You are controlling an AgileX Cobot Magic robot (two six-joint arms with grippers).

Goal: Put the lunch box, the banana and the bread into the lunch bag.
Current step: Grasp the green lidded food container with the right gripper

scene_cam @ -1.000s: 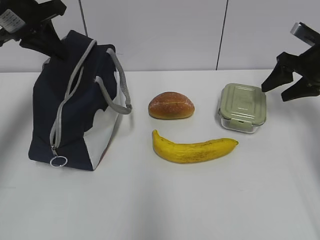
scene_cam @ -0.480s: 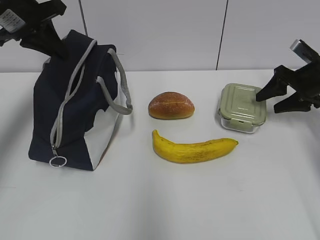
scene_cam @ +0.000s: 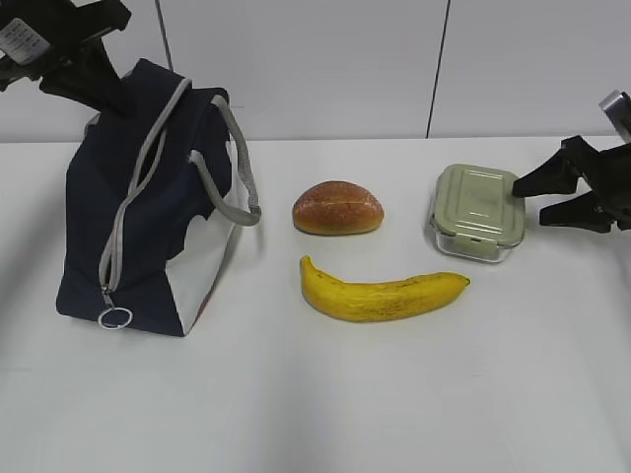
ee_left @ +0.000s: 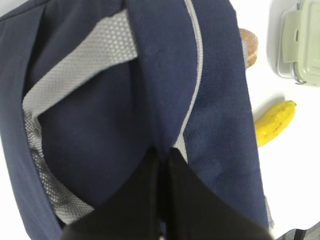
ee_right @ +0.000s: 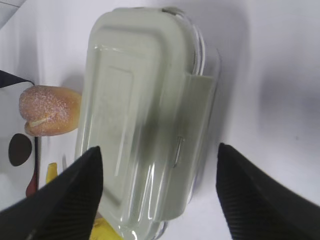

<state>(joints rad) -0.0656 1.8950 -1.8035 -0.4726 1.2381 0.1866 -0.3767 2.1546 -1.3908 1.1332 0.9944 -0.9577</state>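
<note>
We see the navy lunch bag [scene_cam: 148, 207] standing at the table's left, its top fabric pinched by the left gripper [ee_left: 162, 160], fingers pressed together. Right of it lie the banana [scene_cam: 383, 294], then the green-lidded lunch box [scene_cam: 478, 211], with the right gripper [ee_right: 157, 170] at its right edge, fingers spread, and the bread roll [scene_cam: 337, 208]

A white table [scene_cam: 325, 394] holds four things. A dark navy lunch bag [scene_cam: 148, 217] stands near the left edge. A golden-brown bread roll [scene_cam: 337, 208] lies mid-table, with a yellow banana [scene_cam: 383, 294] just in front, toward the near edge. A green-lidded glass lunch box [scene_cam: 478, 211] sits toward the right edge.
</note>
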